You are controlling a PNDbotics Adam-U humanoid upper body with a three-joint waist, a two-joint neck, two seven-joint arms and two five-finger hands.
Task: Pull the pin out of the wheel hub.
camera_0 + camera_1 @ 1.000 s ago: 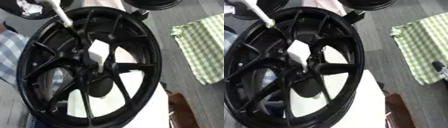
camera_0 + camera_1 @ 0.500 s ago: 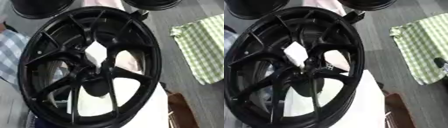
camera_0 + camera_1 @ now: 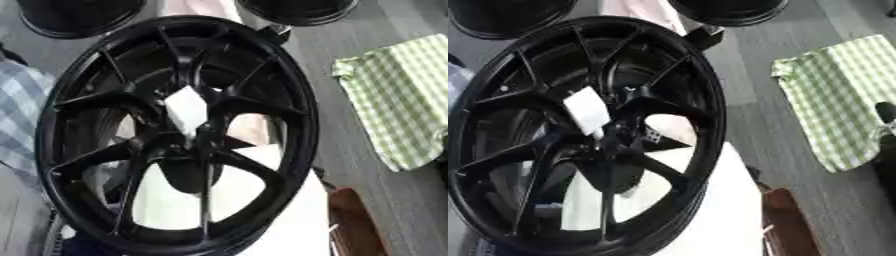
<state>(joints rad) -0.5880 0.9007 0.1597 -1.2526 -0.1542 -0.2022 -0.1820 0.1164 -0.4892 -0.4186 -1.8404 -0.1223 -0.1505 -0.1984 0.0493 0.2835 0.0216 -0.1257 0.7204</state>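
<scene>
Wheel hub (image 3: 175, 135): we see a glossy black spoked rim, tilted, filling the view's middle.
Pin: we cannot make it out.
White piece (image 3: 185, 111): block-like, angular, at the hub's centre.
Checked cloth (image 3: 398, 100): green-white, rumpled, right of the wheel.
Hands: only part of the right one visible to us, at the right edge, over the checked cloth.

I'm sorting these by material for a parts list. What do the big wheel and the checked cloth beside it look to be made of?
The wheel looks like cast metal, probably alloy, with a glossy black coat: its rim shows soft highlights. The checked cloth looks like woven fabric, matte green and white, with rumpled edges.
</scene>
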